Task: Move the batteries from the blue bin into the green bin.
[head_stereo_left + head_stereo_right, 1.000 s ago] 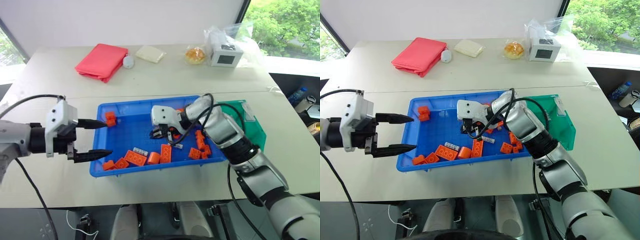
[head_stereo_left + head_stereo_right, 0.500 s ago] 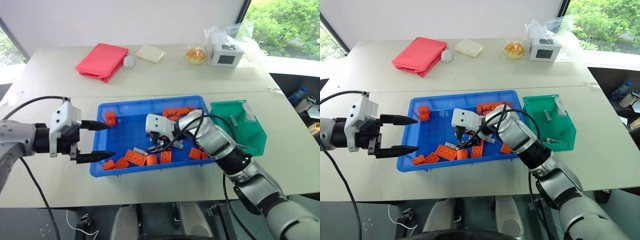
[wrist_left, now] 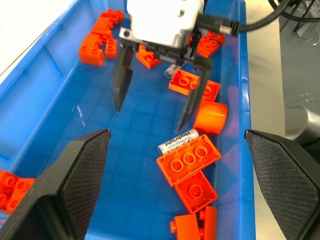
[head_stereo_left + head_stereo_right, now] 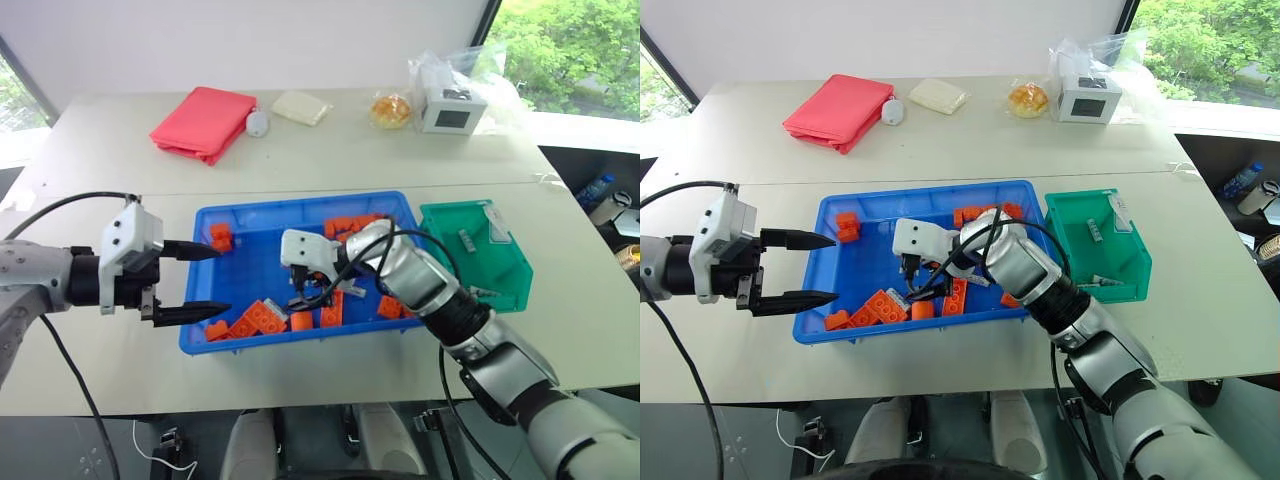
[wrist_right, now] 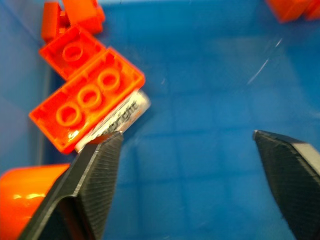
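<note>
Dark lettering on battery (image 3: 178,141) label beside orange brick (image 3: 189,159); readable in the left wrist view, possibly brand name.

One battery (image 3: 177,140) in the blue bin (image 4: 255,262) lies partly under an orange six-stud brick (image 3: 189,159) — its label print is small but readable in the left wrist view. In the right wrist view the same battery is blurred, one end hidden behind a fingertip (image 5: 95,170). An orange cylinder (image 5: 27,192) is cut off by that picture's edge. Small items in the green bin (image 4: 1130,262) — too small to identify with certainty.
</note>
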Controlling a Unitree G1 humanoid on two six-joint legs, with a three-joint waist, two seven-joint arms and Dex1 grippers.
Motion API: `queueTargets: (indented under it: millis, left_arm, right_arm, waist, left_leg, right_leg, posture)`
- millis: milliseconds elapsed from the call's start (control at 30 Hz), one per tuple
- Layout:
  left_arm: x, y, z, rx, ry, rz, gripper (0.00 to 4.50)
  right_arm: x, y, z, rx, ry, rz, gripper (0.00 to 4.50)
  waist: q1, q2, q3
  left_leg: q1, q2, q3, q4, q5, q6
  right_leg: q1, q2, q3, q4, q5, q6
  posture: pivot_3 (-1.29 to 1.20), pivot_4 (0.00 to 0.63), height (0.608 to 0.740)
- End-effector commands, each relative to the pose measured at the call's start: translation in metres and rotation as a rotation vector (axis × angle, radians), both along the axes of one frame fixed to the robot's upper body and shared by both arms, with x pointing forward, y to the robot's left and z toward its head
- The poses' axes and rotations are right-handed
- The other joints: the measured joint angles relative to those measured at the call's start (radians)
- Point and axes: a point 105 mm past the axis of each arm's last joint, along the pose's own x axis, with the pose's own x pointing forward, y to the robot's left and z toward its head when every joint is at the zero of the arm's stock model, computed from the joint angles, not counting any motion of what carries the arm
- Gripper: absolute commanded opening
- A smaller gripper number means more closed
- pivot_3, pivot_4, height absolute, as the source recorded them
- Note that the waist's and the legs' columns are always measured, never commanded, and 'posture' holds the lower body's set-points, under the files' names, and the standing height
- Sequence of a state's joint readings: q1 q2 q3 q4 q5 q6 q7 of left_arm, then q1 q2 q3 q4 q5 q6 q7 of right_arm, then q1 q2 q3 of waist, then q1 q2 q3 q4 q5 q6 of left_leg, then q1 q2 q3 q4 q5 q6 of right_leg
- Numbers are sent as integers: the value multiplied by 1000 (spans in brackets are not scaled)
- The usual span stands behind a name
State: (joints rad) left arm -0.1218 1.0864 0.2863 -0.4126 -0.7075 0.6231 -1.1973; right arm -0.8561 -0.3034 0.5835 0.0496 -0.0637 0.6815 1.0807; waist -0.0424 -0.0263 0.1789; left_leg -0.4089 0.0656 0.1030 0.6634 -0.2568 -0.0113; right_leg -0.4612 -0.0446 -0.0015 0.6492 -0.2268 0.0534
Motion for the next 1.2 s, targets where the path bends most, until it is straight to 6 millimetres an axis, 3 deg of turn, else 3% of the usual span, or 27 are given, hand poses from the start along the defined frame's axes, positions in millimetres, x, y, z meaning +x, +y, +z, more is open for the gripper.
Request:
queueTargets:
  millis: [33, 100, 333, 733, 1067, 1167, 1200]
  left_arm:
    - [-2, -2, 5, 7, -33, -12, 4500]
    - [-2, -2, 5, 6, -34, -12, 4500]
    - [-1, -3, 3, 5, -37, -17, 4500]
    - [-1, -4, 5, 8, -39, -25, 4500]
    - [0, -4, 5, 8, -44, -26, 4500]
    - [2, -3, 5, 8, -47, -28, 4500]
    - [3, -4, 5, 8, -49, -29, 4500]
  right_arm:
    - [2, 1, 17, 34, -36, 13, 4107]
    - [-3, 2, 19, 41, -24, 24, 4307]
    - [-14, 9, 14, 51, 30, 39, 4307]
    - [-3, 16, -7, 5, -3, 25, 4307]
    - [6, -6, -18, -66, -55, 27, 4307]
    - [5, -11, -16, -62, -42, 23, 2989]
    - [4, -12, -17, -61, -35, 23, 2358]
  waist:
    - [0, 0, 0]
    - [1, 0, 0]
    - [0, 0, 0]
    - [0, 0, 0]
    - [1, -1, 0]
    - [2, -1, 0]
    - [1, -1, 0]
  left_leg:
    - [0, 0, 0, 0, 0, 0]
    - [0, 0, 0, 0, 0, 0]
    - [0, 0, 0, 0, 0, 0]
    - [0, 0, 0, 0, 0, 0]
    - [0, 0, 0, 0, 0, 0]
    - [0, 0, 0, 0, 0, 0]
    - [0, 0, 0, 0, 0, 0]
  right_leg:
    - [0, 0, 0, 0, 0, 0]
    - [0, 0, 0, 0, 0, 0]
    - [0, 0, 0, 0, 0, 0]
    - [0, 0, 0, 0, 0, 0]
    - [1, 0, 0, 0, 0, 0]
    - [1, 0, 0, 0, 0, 0]
    - [1, 0, 0, 0, 0, 0]
  posture:
    - [0, 150, 736]
    - [0, 150, 736]
    - [0, 150, 736]
    - [0, 150, 736]
    - [0, 150, 736]
    - [0, 150, 736]
    - [0, 150, 736]
